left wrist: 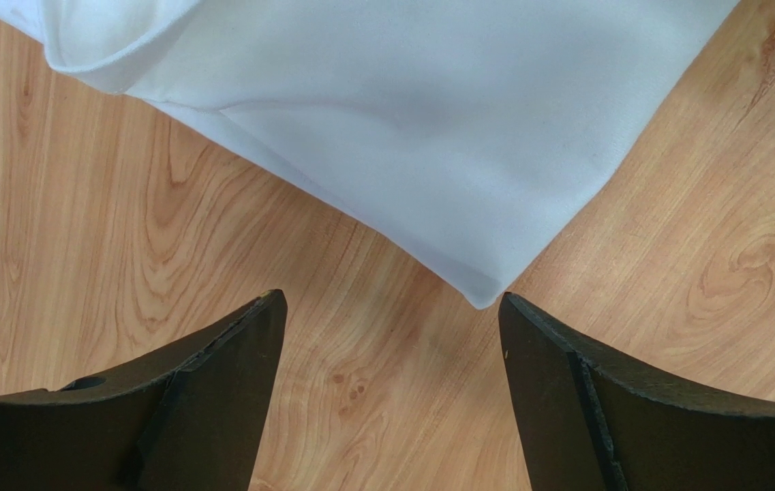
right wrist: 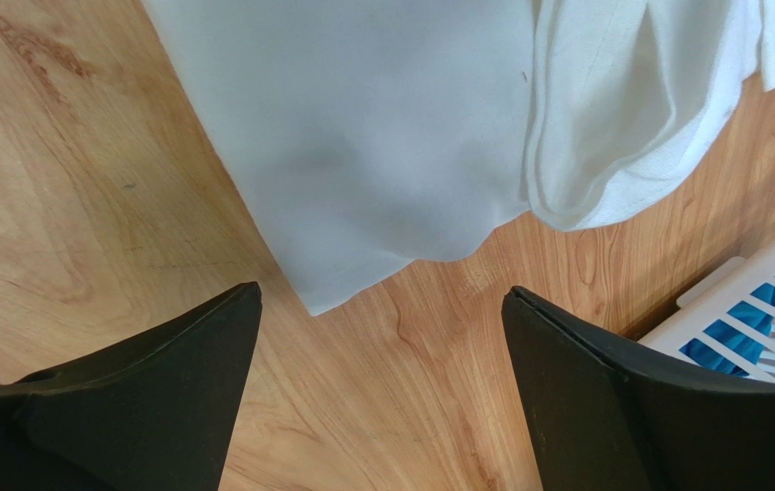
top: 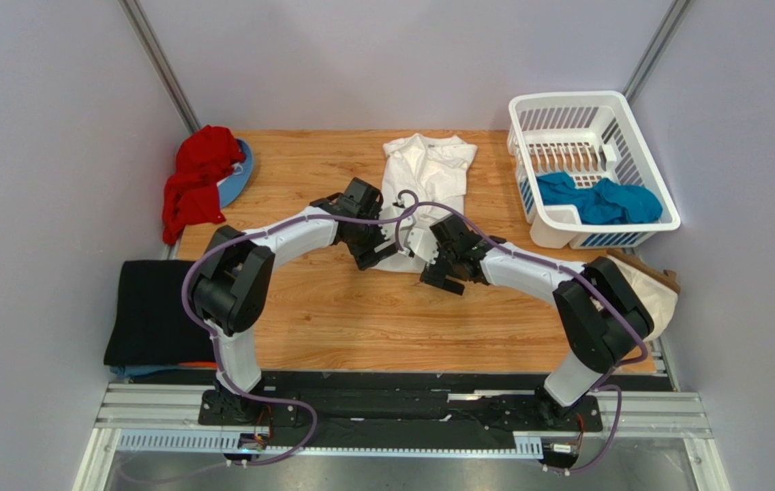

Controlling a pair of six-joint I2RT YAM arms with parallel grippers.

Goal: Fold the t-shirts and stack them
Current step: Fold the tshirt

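The plain white cotton t-shirt (top: 427, 169) lies flat on the light wooden tabletop (top: 340, 317), centre-far. Both claws hang over its near hem, the left gripper (left wrist: 391, 307) at the near-left corner and the right gripper (right wrist: 381, 297) at the near-right. Their jaws are spread wide and pinch nothing — likely lined up to lift both corners for a fold. From above, the wrists cover that hem, and no print shows. A crumpled teal shirt (top: 598, 199) sits in the white plastic basket (top: 570, 99), far right.

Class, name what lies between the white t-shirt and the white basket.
Only a bare strip of wooden table; the white t-shirt and the basket stand apart. The top view shows it, and the right wrist view too.
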